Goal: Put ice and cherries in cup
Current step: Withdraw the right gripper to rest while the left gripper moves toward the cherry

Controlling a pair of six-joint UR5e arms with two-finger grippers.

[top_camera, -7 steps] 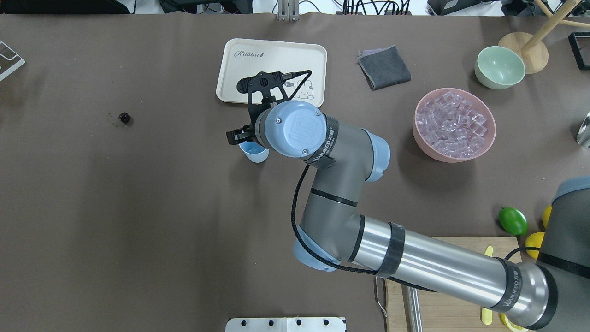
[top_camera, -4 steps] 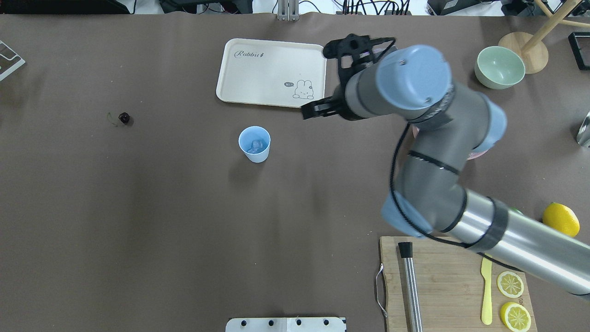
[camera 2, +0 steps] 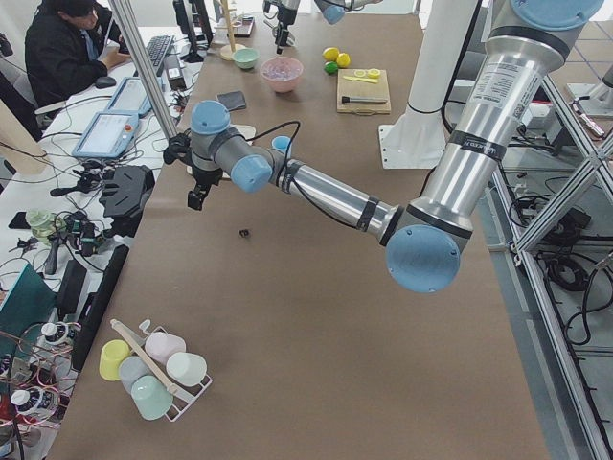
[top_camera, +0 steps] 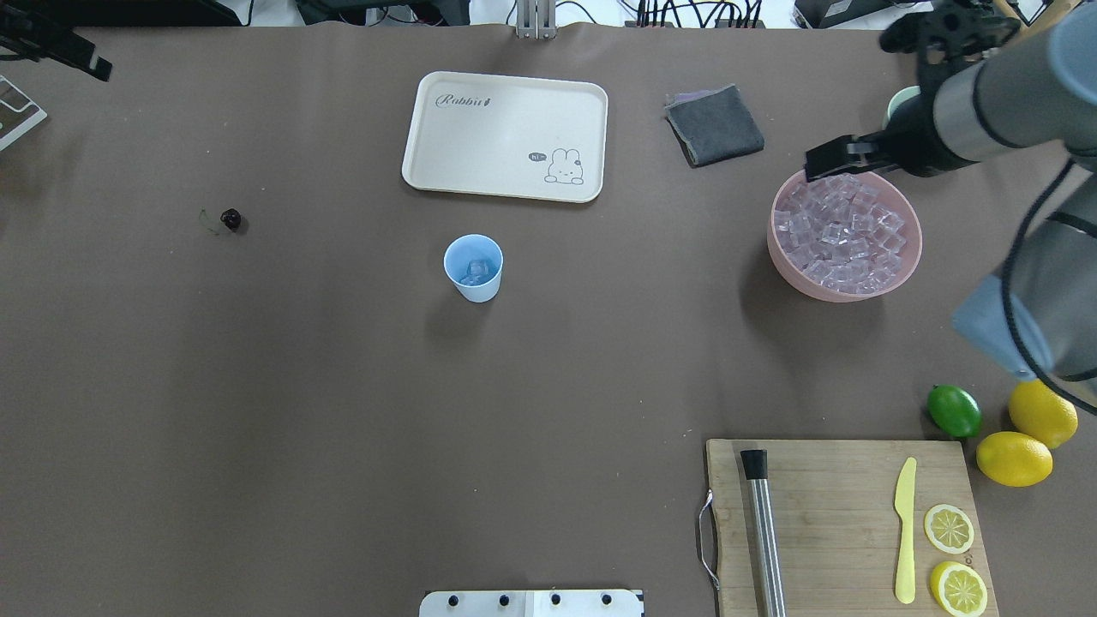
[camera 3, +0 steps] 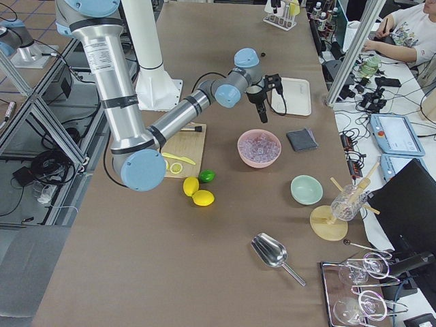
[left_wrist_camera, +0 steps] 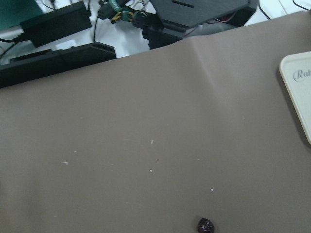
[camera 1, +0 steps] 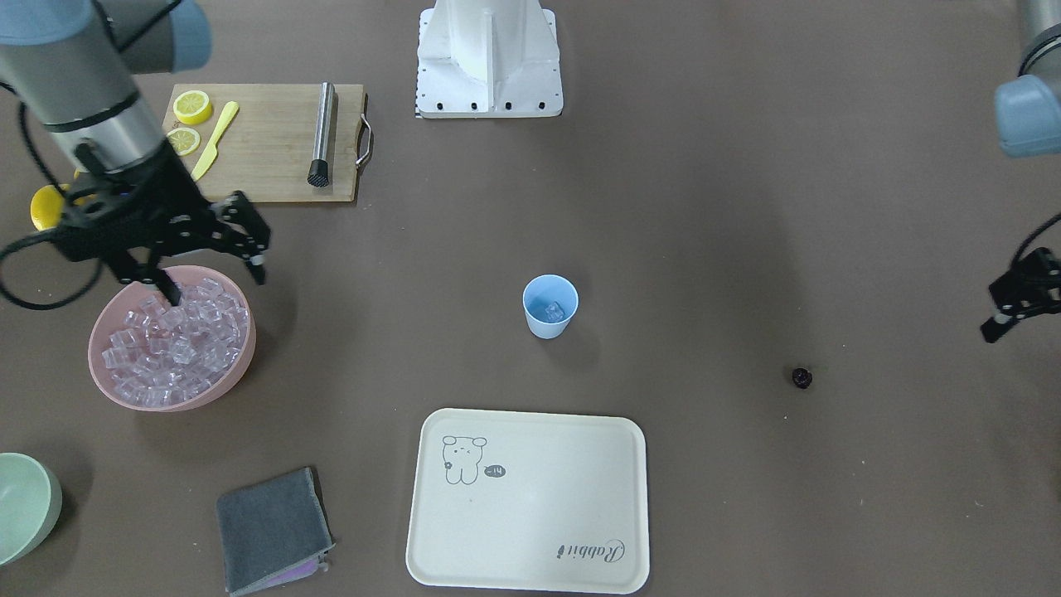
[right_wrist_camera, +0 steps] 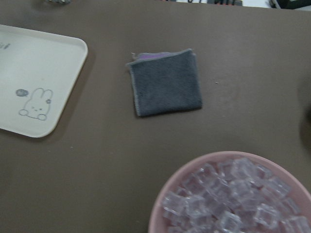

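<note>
The light blue cup (top_camera: 473,267) (camera 1: 549,307) stands upright mid-table with one clear ice cube (camera 1: 554,312) inside. Many ice cubes (top_camera: 844,227) (right_wrist_camera: 233,204) fill the pink bowl (top_camera: 823,291) (camera 1: 174,402). My right gripper (camera 1: 214,282) (top_camera: 844,163) hovers over the bowl's edge, open and empty, with its fingertips well above the ice. The dark cherry (top_camera: 230,219) (camera 1: 801,378) (left_wrist_camera: 206,225) lies alone on the table's left side. My left gripper (camera 1: 1015,303) (top_camera: 51,47) is raised near the far left edge, short of the cherry; it is open.
A cream tray (top_camera: 506,133) and a grey cloth (top_camera: 714,124) lie at the back. A pale green bowl (camera 1: 21,506) sits beyond the pink bowl. A cutting board (top_camera: 840,523) with a metal muddler, knife and lemon slices, a lime (top_camera: 954,410) and lemons (top_camera: 1041,411) are near right.
My right arm has swung from above the cup to the pink ice bowl on the right. An ice cube now shows in the cup. My left gripper has come into view at far left.
</note>
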